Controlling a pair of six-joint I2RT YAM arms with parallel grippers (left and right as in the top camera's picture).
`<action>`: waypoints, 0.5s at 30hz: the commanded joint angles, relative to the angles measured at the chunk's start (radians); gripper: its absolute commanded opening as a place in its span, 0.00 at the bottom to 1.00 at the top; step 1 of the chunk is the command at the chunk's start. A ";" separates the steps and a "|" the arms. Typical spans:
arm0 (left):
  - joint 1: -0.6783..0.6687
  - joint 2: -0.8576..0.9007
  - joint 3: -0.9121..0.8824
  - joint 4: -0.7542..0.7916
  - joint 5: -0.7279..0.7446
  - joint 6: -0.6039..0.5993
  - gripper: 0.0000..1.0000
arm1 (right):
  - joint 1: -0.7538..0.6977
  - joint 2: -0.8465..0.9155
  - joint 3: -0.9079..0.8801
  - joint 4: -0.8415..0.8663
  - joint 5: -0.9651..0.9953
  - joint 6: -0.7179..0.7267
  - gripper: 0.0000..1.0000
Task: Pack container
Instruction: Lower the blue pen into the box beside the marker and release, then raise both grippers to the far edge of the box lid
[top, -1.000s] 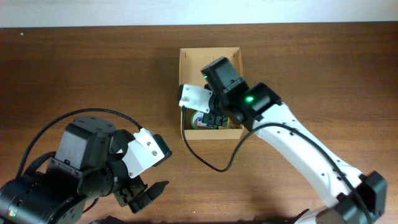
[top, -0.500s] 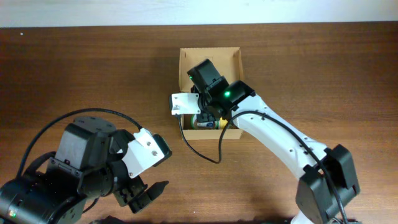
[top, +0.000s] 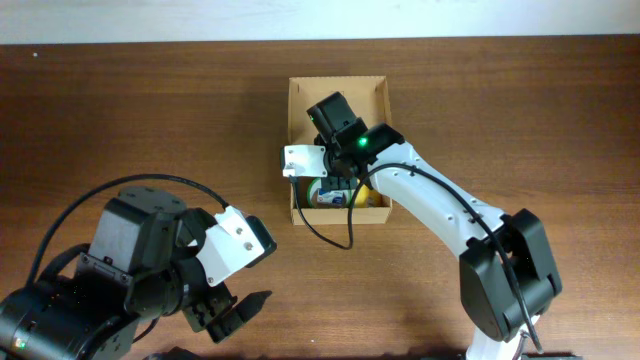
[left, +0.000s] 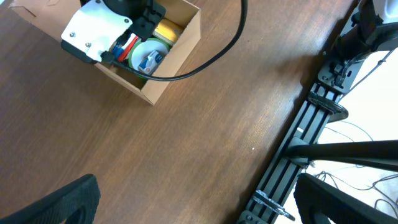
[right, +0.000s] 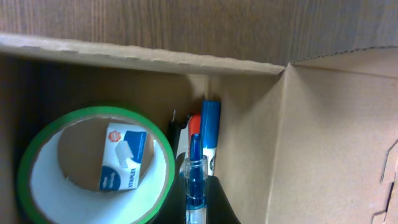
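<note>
The right gripper (top: 341, 186) is dipping into the container (top: 340, 86), which is lying open on the table (top: 520, 110). Its fingers are clenched, seemingly on a blue pen (right: 194, 174) (the wrist view is cropping the grip), and are aiming for the gap by the markers (right: 210, 134), beside the tape roll (right: 93, 168). The left gripper (top: 238, 315) is hanging spread wide and empty, well away from the container, probably leaving it free for one arm.
</note>
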 joint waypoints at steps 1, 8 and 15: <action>0.005 -0.002 0.000 0.002 0.015 -0.002 1.00 | -0.001 0.009 0.019 0.025 0.008 0.003 0.10; 0.005 -0.002 0.000 0.002 0.015 -0.002 1.00 | -0.001 0.009 0.019 0.036 0.009 0.004 0.32; 0.005 -0.002 0.000 0.002 0.015 -0.002 1.00 | 0.000 -0.126 0.019 -0.026 0.039 0.438 0.30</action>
